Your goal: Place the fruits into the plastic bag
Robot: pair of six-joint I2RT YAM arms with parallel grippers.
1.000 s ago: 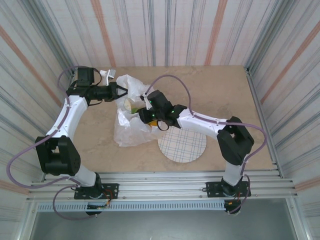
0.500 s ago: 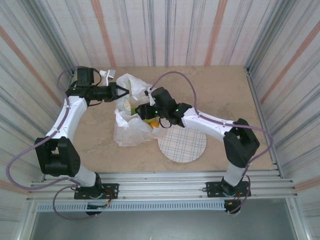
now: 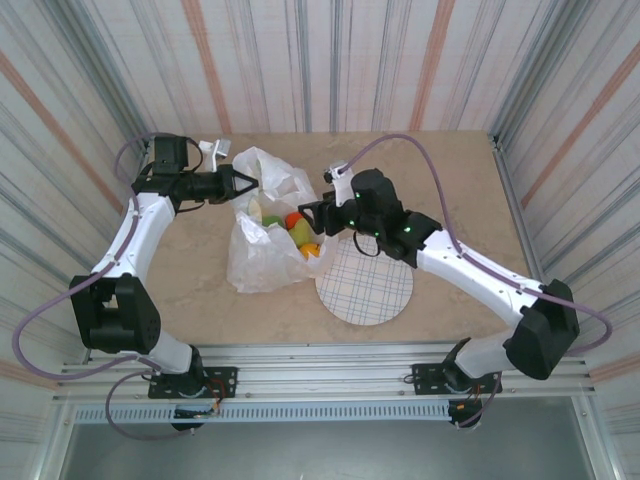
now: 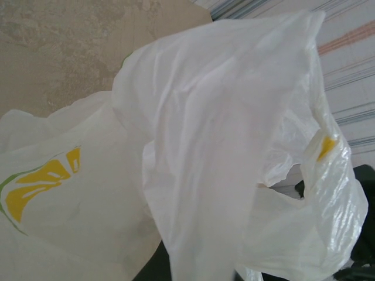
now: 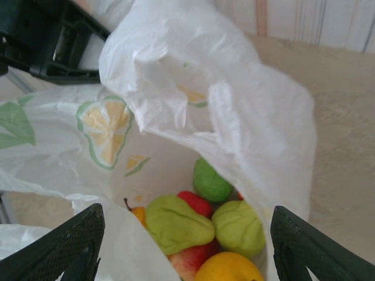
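A beige stone-look table (image 3: 450, 170) is boxed in by striped walls. Over on the far left, the plastic bag (image 3: 262, 245) is pinched at its far rim by the left gripper (image 3: 243, 184), jaws pressed together on the film, with that arm stretched up the left side and the wrist turned right. The other arm is bent across from the near right, and the right gripper (image 3: 310, 214) is hung just over the bag's mouth, fingers spread wide with nothing between them. The fruits (image 5: 193, 228) are piled inside the bag. A gridded plate (image 3: 370, 295) is sat just near-right of it.
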